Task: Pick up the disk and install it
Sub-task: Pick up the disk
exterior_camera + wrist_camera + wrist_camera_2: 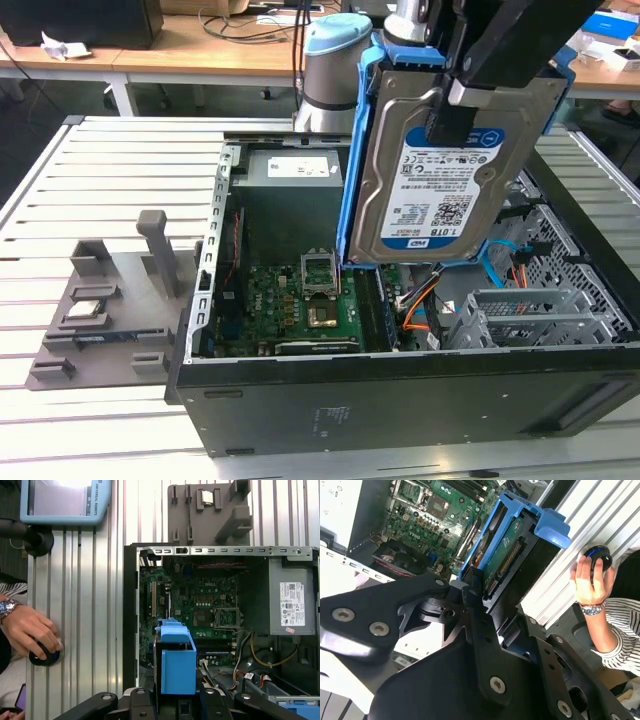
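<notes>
- Holding the disk clenched in the gripper, upright, in the air above the open computer case.
- Gripped near its upper end only; may swing or slip there and fall on the motherboard.
- Hanging close over the orange cables; could snag them with the blue rails when lowered.
- Not yet lined up with the drive cage; likely to jam if entering tilted.
- Also worth watching: a person's hand on the table beside the case.
</notes>
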